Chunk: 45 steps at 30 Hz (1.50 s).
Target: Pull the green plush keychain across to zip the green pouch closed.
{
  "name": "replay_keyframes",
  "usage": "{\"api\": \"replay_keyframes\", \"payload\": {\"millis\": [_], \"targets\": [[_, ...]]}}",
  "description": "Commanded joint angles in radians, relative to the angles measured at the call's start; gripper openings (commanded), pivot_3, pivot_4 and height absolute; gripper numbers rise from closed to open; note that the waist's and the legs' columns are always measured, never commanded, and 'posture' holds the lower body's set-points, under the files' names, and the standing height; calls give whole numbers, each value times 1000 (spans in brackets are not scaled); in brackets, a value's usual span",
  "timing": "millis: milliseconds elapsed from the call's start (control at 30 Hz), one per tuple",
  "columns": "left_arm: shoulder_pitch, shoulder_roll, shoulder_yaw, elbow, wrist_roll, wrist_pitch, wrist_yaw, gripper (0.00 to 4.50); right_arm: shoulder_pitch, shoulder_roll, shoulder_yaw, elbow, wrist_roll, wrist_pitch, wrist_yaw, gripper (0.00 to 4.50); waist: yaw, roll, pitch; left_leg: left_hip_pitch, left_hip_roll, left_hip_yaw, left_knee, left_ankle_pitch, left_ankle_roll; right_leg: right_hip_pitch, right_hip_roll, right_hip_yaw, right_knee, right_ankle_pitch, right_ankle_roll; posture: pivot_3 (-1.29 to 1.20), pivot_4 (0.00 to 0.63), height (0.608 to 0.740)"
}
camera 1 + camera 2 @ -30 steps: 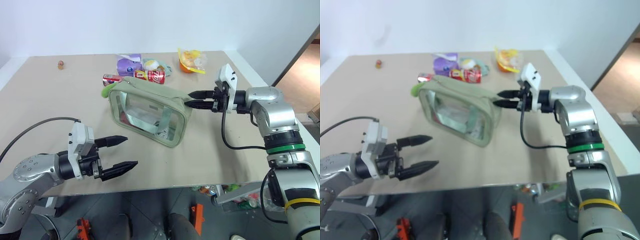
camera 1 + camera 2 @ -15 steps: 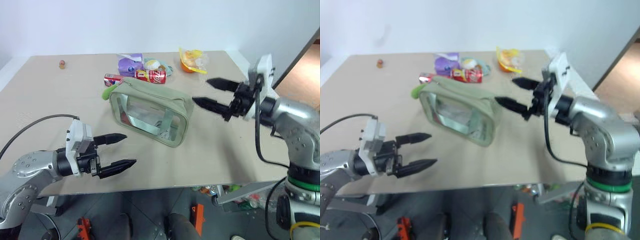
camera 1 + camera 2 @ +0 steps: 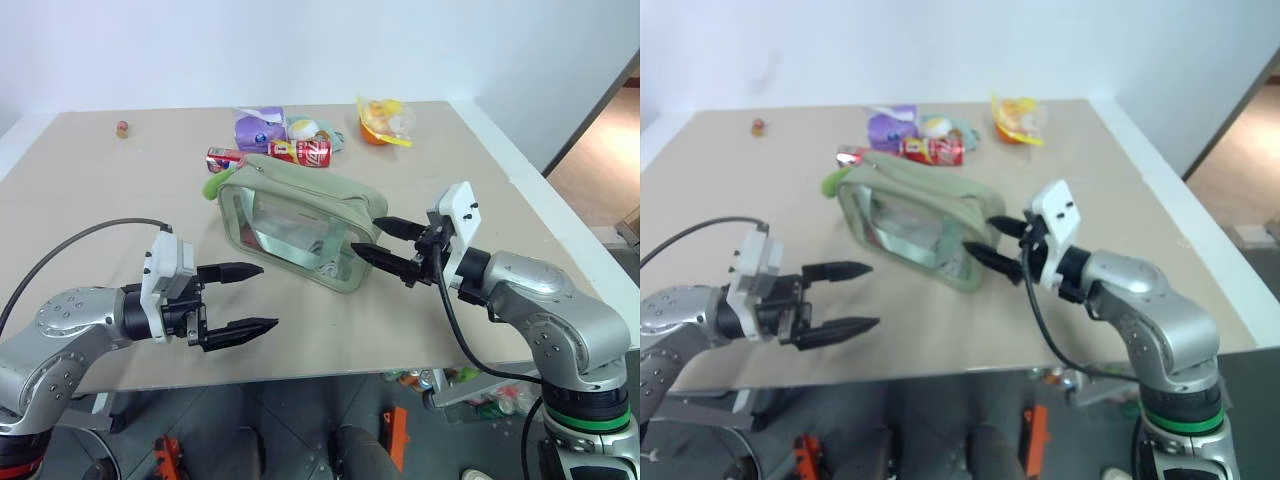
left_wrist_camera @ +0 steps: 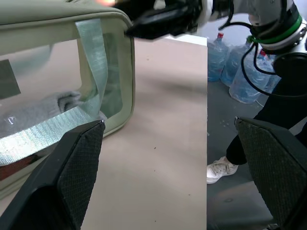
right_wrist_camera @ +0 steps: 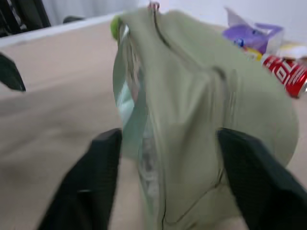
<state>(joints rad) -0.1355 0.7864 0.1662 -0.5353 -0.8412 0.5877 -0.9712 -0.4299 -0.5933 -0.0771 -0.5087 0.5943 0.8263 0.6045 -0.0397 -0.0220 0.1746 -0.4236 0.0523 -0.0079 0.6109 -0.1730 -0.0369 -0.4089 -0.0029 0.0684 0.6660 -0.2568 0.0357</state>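
Sage-green boxy fabric pouch w/ clear window (image 3: 300, 228) mid-table; lime plush keychain (image 3: 213, 185) at far-left end, untouched; zip pull not yet started; right gripper (image 3: 381, 245) parted, empty, beside pouch's near-right end; left gripper (image 3: 245, 297) wide open, empty, well apart

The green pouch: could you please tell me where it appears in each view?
Left eye view: green pouch, table centre, ahead of the right hand.
Right eye view: left of centre.
Left wrist view: upper left.
Right wrist view: centre, end-on.
Shared landmark: its clear window.
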Motion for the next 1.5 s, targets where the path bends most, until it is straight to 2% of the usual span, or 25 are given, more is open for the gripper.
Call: {"api": "replay_keyframes", "payload": {"millis": [33, 167, 200, 400, 733, 967, 1067, 1267, 1500], "targets": [[-1, -9, 6, -15, 5, -25, -3, 4500, 8, -10, 8, -21, -29, -56, 4, 1939, -1, 0, 0, 0, 0, 0, 0, 0, 0, 0, 0, 0, 0, 0, 0, 0, 150, 740], [-3, -20, 9, -10, 16, -28, 2, 4500, 7, 4, 19, -17, -44, -91, 2, 556, -2, 0, 0, 0, 0, 0, 0, 0, 0, 0, 0, 0, 0, 0, 0, 0, 150, 740], [-2, -21, 12, -8, 19, -29, 2, 4500, 5, 6, 23, -18, -47, -102, 4, 90, -3, 0, 0, 0, 0, 0, 0, 0, 0, 0, 0, 0, 0, 0, 0, 0, 150, 740], [11, -20, 26, 6, 35, -38, -1, 4500, -12, -4, 39, -1, -70, -186, 56, 90, -4, 0, 0, 0, 0, 0, 0, 0, 0, 0, 0, 0, 0, 0, 0, 0, 150, 740], [20, -22, 23, 5, 42, -45, -3, 4500, -110, -127, 49, 273, -87, -456, 465, 90, -5, -1, 1, 0, 0, 0, 0, 0, 0, 1, 0, 0, 0, 0, 1, 0, 150, 740], [32, -18, 29, -10, 38, -42, 1, 4500, -198, -124, 80, 430, -120, -582, 611, 90, -7, 0, 1, 1, 0, 1, 0, 0, 0, 0, 0, 0, 0, 0, 0, 0, 150, 740], [31, -11, 37, -9, 33, -36, 2, 4500, -253, -132, 92, 457, -104, -569, 674, 90, -6, 0, 1, 1, 0, 1, 0, 0, 0, 1, 0, 0, 0, 1, 0, 0, 150, 740], [39, 1, 51, -20, 29, -27, 5, 4500, -293, -122, 94, 410, -65, -510, 713, 90, -6, -1, 1, 1, 0, 0, 0, 0, 0, 1, 0, 0, 0, 0, 1, 0, 150, 740], [43, 0, 55, -36, 22, -17, 16, 4500, -302, -92, 95, 507, -133, -580, 689, 90, -6, -1, 1, 1, 0, 1, 0, 0, 0, 1, 0, 0, 0, 1, 1, 0, 150, 740]]}}
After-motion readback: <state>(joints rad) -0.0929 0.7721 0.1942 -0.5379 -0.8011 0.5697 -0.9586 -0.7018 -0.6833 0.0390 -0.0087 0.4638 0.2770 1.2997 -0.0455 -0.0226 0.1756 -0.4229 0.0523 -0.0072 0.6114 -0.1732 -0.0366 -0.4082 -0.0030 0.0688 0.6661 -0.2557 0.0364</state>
